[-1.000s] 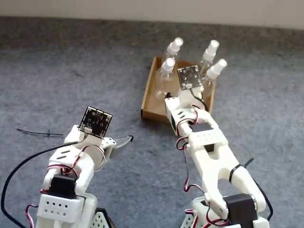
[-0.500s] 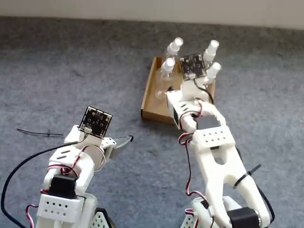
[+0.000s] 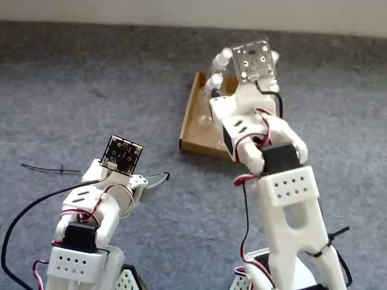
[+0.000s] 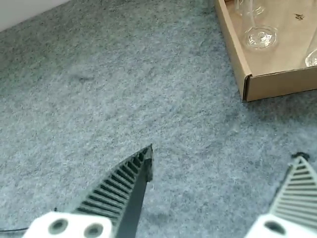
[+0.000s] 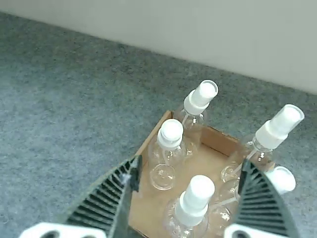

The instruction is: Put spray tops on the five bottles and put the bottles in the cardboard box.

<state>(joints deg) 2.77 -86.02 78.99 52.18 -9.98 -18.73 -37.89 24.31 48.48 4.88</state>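
Nearest, the left gripper (image 4: pixel 224 153) hangs with its fingers spread over the grey felt table cover (image 4: pixel 99 74). Farther off, the right gripper (image 5: pixel 189 168) hovers, spread wide, above five clear plastic bottles with white spray tops (image 5: pixel 171 144), which stand in the shallow brown cardboard box (image 3: pixel 187 118).

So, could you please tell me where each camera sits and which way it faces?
High view: above and behind both arms, looking down on the table; right arm over the cardboard box.
Left wrist view: left wrist, facing the table past the open left gripper.
Right wrist view: right wrist, facing down at the bottles past the open right gripper.
All three show the box.
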